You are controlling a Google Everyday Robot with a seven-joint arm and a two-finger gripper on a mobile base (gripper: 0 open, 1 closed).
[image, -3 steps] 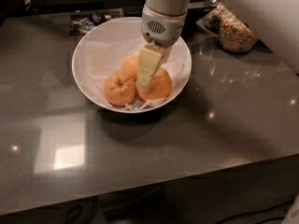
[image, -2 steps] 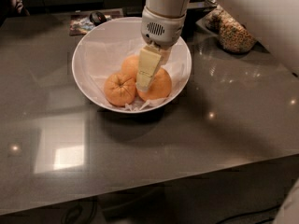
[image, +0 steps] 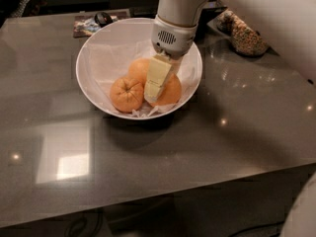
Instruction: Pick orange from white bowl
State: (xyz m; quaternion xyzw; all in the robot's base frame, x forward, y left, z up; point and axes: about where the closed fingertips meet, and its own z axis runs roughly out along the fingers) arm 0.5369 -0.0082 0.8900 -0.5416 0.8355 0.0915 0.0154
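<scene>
The white bowl (image: 98, 90) stands on the dark grey counter at the middle back, lined with crumpled white paper. Three oranges lie in it. A smaller orange with star-like creases (image: 126, 94) is at the front left, and a plain one (image: 138, 69) is behind it. The large orange (image: 171, 90) is at the front right, partly hidden. My gripper (image: 155, 84) reaches down from the white arm into the bowl. Its pale tip lies over the large orange's left side, between it and the creased one.
A clear bag of brownish food (image: 244, 36) lies at the back right of the counter. A flat packet with a dark round object (image: 94, 22) sits at the back left. The counter's front edge (image: 158, 194) runs below the bowl. My white arm fills the upper right.
</scene>
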